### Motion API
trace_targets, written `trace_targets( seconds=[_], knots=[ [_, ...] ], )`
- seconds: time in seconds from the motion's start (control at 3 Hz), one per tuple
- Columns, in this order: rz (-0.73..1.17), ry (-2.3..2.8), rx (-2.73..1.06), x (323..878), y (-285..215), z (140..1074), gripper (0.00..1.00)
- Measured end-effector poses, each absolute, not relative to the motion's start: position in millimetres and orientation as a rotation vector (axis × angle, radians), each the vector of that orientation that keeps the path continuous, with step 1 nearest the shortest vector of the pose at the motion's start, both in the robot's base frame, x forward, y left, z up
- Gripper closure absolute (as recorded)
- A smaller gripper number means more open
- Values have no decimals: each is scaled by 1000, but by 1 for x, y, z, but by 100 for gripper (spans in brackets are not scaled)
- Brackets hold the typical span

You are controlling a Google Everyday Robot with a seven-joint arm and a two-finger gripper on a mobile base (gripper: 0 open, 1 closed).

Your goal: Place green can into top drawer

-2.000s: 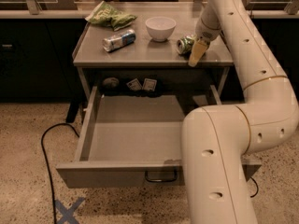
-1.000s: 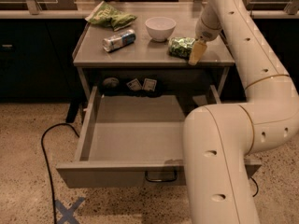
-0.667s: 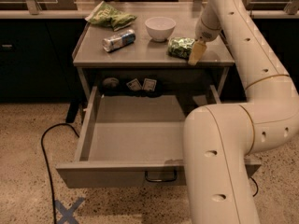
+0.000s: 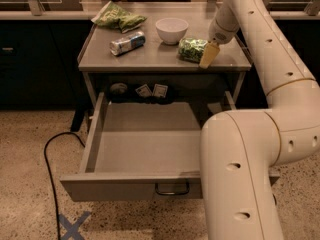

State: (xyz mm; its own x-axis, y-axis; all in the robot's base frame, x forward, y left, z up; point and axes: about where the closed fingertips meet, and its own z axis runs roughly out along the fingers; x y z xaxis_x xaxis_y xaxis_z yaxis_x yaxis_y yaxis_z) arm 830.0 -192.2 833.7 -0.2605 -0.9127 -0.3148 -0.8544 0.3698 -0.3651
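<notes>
Just changed: two seconds ago the green can showed only as a small shape mostly behind the tool. A second later it lay out on the bowl side of the tool with more of its green body showing, and it has kept that spot since.
Tool: down at the surface of the table, at the end away from the snack bag. Whether it is wide, narrow or gripping anything, I cannot tell.
Can: on the table between the white bowl and the tool, close against the tool, not lifted.
Drawer: pulled well out below the table, its visible floor bare.
Meaning: the can was probably nudged or tipped rather than picked up. A lift still seems needed before it can be carried forward and down into the drawer.
</notes>
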Motion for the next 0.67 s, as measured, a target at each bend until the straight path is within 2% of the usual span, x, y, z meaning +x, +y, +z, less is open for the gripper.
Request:
trace_targets(
  seconds=[0.67],
  knots=[
    [-160, 2187, -1441, 797, -169, 852, 100]
  ],
)
